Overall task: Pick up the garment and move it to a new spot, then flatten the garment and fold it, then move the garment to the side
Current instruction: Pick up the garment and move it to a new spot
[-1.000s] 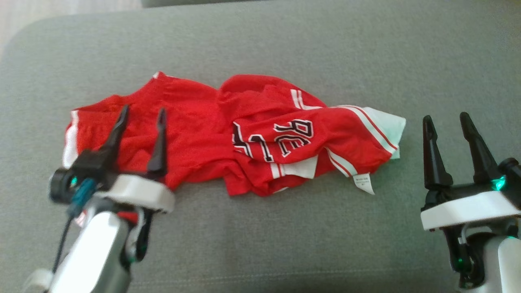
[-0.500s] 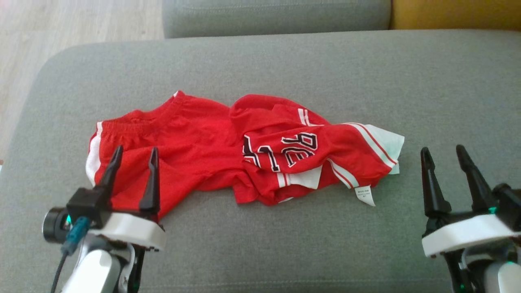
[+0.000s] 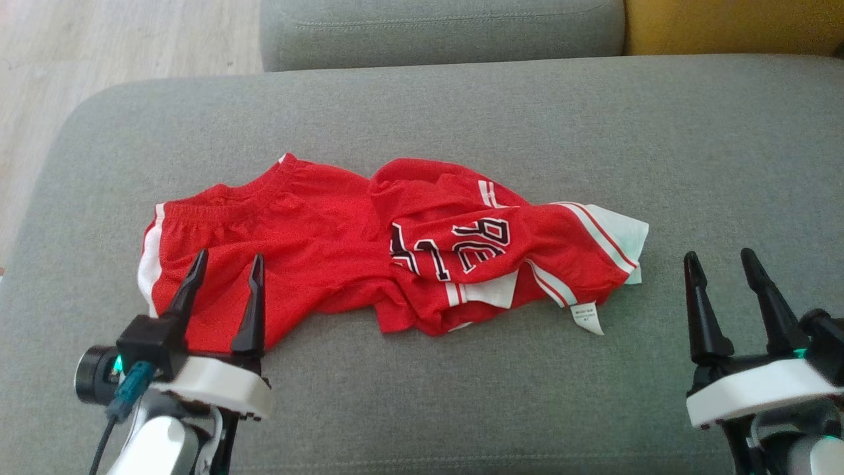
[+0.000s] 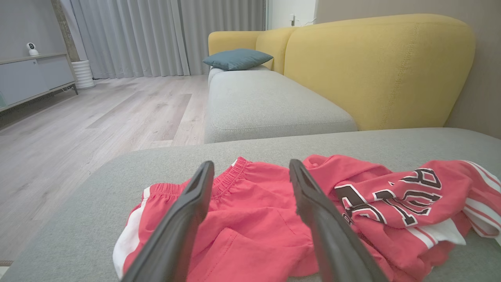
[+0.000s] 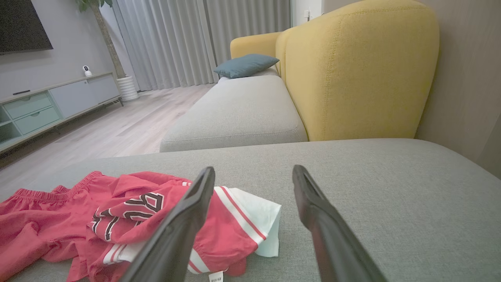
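Left hand (image 3: 224,264) and right hand (image 3: 720,258) — both spread wide, empty, fingers pointing forward.

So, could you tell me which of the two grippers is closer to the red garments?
The left gripper: its fingers overlap the garments at their waistband end, while the right gripper stands over bare cushion.

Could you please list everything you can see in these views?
seat cushion: one, grey, nearest the robot
garments: two, red with white trim, one with black lettering, crumpled on that cushion
second seat: one, grey, beyond it
backrest: one, yellow, alongside the second seat
pillow: one, teal, far end of the second seat
floor: one, pale wood, left of the seats
curtains: one set, grey, far wall
cabinet: one, pale grey, across the floor
left tool: one, dark, open, empty, at the garments' left end
right tool: one, dark, open, empty, right of the garments
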